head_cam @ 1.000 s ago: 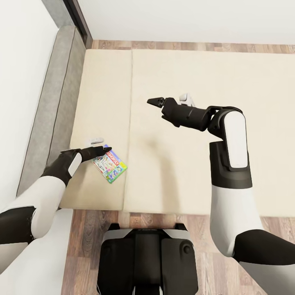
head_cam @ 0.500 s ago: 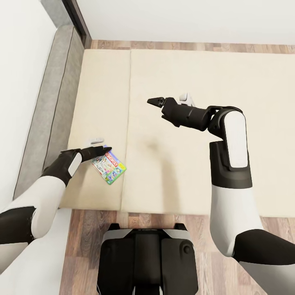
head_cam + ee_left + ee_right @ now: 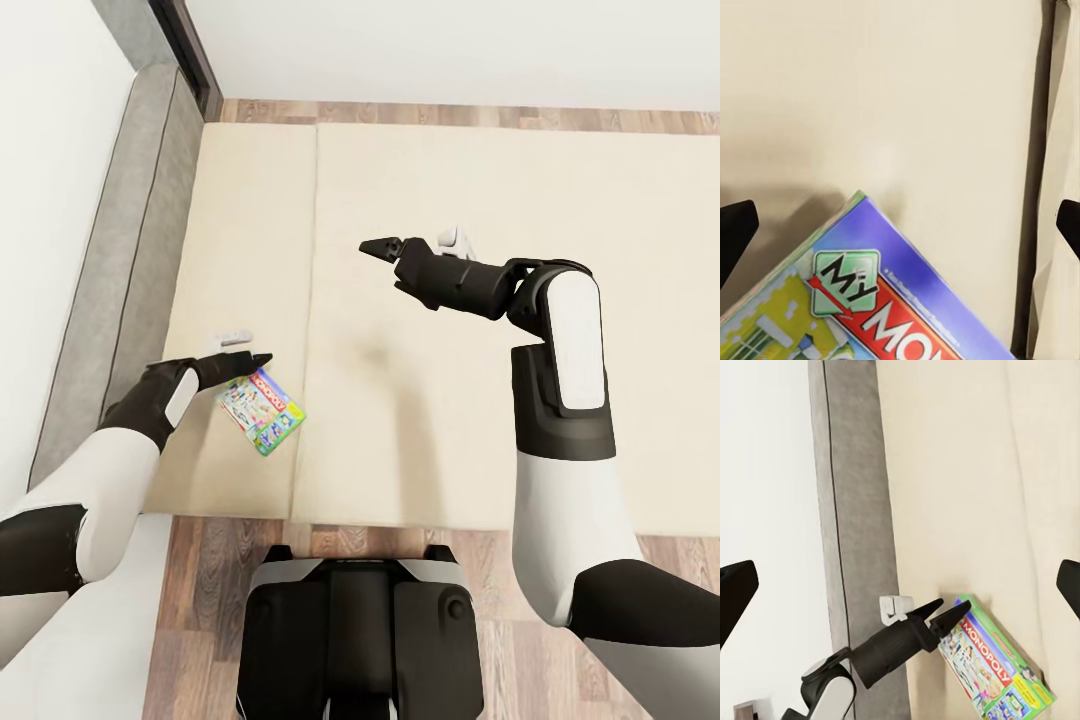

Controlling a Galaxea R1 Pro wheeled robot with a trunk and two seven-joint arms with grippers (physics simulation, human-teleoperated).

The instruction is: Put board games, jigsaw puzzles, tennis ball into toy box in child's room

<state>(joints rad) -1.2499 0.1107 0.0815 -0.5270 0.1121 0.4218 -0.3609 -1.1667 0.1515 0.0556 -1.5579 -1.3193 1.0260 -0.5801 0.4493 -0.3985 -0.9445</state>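
The bed filled most of the head view: a plain beige mattress split by a lengthwise seam, with a grey padded frame along its one side against a white wall. Pale wood-plank floor showed past the far edge of the mattress and again at the near edge, where the robot's dark base stood.

The left gripper hovered low over the mattress strip beside the frame, its fingers spread apart, both dark. Just beyond the dark fingertips, on the side away from the frame, lay one board game, a white-green box with a red logo, flat on the mattress and turned at an angle to the seam. In the left wrist view the box's blue-edged corner sat between the two fingertips, neither of them touching it. From the right wrist view the same box lay just beside the left gripper's tips.

The right gripper hung higher, over the wide middle part of the mattress, well apart from the box, fingers parted and empty.
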